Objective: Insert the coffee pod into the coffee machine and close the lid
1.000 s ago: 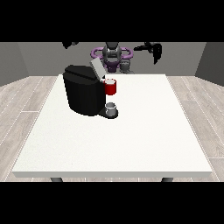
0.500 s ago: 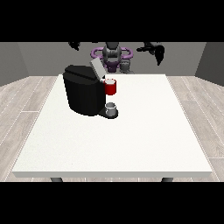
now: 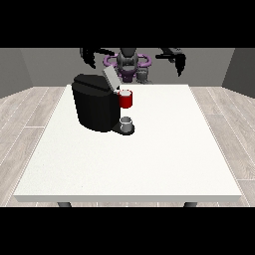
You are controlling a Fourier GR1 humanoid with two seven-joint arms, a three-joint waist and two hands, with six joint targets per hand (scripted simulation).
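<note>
1. I see the table [image 3: 149, 164] filling the middle and lower part of the frame, white, with the robot [image 3: 127, 62] small at the top centre behind its far edge.
2. The machine [image 3: 94, 102] stands on the table left of centre, in the upper half of the frame; it is a black block.
3. Its lid [image 3: 109, 76] is up, a grey flap tilted up from the top right corner of the machine.
4. A red part [image 3: 126, 99] sits at the machine's right side, just under the raised lid; I cannot tell whether this is the pod or the machine's head.
5. A small grey cup [image 3: 126, 122] stands on the machine's base, directly below the red part.
6. Apart from that red part, I can make out no pod on the table or in either hand.
7. The hand at the view's left [image 3: 89, 56] hangs above and behind the machine at the upper left, apart from it; its fingers point downward, and I cannot tell whether they are spread or curled.
8. The hand at the view's right [image 3: 179, 61] is at the upper right, well apart from the machine, fingers drooping down, holding nothing I can see.
</note>
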